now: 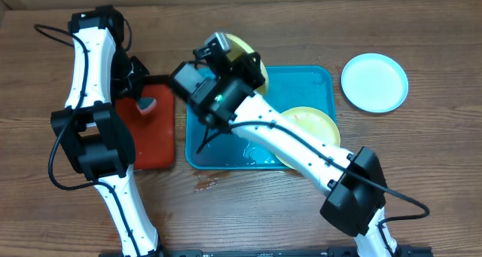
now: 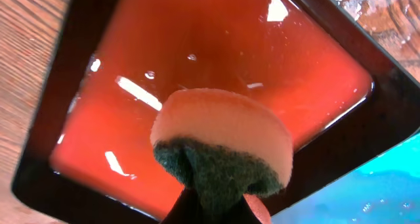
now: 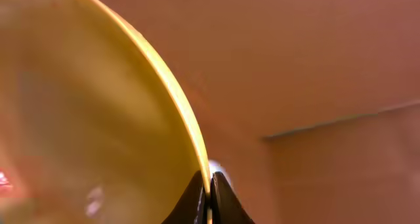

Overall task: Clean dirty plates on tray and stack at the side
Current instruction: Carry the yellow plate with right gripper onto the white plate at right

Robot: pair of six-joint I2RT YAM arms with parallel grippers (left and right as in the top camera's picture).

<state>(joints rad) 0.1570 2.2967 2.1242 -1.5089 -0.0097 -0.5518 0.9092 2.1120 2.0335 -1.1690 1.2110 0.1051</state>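
A: What do the trays hold?
B: Blue tray (image 1: 309,84) — one yellow-green plate (image 1: 316,121). Red tray (image 1: 154,144) — a sponge (image 2: 223,145) over it, gripped by the left jaws.
A: Plates in all?
B: Three: a second yellow-green plate (image 3: 98,106) above the blue tray, rim pinched in the right jaws; a white plate (image 1: 374,82) on the surface (image 1: 422,159).

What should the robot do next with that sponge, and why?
Probably keep the sponge over the red tray while the right arm stacks the yellow plate. The right end effector holds that plate up by its rim, ready for stacking.
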